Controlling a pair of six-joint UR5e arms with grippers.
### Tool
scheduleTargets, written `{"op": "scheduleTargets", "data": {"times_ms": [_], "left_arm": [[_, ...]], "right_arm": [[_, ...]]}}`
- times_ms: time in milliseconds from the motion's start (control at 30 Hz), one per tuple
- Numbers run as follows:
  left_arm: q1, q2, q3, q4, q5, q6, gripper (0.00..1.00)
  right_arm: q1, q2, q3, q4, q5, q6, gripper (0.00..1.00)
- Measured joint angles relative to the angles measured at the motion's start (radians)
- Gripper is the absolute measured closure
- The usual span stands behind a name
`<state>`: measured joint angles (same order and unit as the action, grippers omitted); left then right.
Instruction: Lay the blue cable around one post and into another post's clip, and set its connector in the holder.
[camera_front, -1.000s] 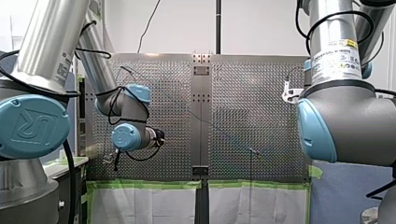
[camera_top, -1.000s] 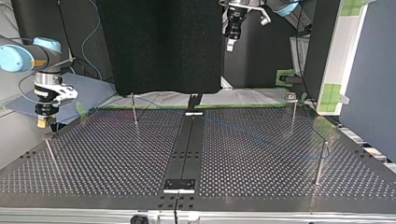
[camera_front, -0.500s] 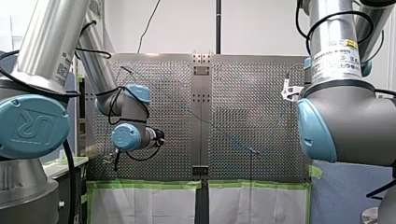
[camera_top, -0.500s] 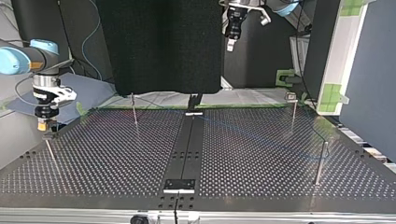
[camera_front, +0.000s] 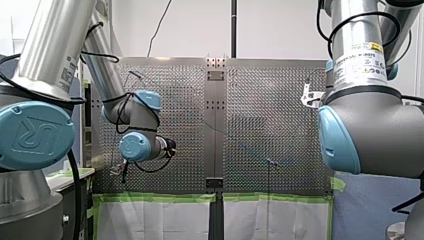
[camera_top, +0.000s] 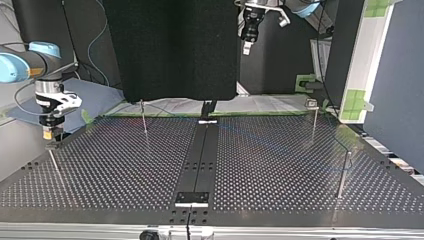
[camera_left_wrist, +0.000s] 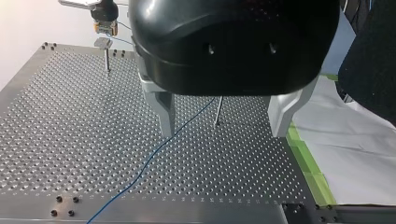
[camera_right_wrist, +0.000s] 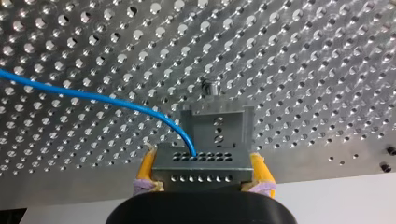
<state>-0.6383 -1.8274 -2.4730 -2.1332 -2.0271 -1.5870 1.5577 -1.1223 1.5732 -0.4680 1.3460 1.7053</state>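
- Across the front view, two arms flank one perforated table (camera_front: 260, 125). One post (camera_front: 268, 172) shows clearly near the near edge. Green tape (camera_front: 160, 197) edges that side, and a white wall stands behind.
- Top view: four thin posts stand on the table, two far and two nearer, at left and right. My right gripper (camera_top: 48, 132) hangs just over the near left one's head. My left gripper (camera_top: 247, 46) is high over the far edge, before one black panel (camera_top: 172, 50).
- Left wrist view: its two fingers (camera_left_wrist: 166, 112) stand apart, holding nothing. One blue cable (camera_left_wrist: 154, 154) runs along the table beside one finger.
- Right wrist view: two yellow pads (camera_right_wrist: 147, 165) are clamped on one grey connector (camera_right_wrist: 201, 169), and the cable leaves its top. One grey bracket (camera_right_wrist: 217, 122) sits just beyond.
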Motion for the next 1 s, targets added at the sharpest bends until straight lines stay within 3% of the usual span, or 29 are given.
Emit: {"op": "scheduleTargets", "data": {"times_ms": [200, 700, 1000], "left_arm": [[0.004, 0.0, 0.0, -0.004, 0.0, 0.0, 0.0], [0.004, 0.0, 0.0, -0.005, 0.0, -0.001, 0.0], [0.004, 0.0, 0.0, -0.008, 0.0, 0.001, 0.0]], "right_arm": [[-0.005, 0.001, -0.011, -0.002, -0.02, 0.006, 0.95], [-0.041, 0.011, -0.025, -0.002, -0.072, 0.017, 0.95], [-0.04, 0.048, -0.047, 0.006, -0.096, 0.0, 0.95]]}}
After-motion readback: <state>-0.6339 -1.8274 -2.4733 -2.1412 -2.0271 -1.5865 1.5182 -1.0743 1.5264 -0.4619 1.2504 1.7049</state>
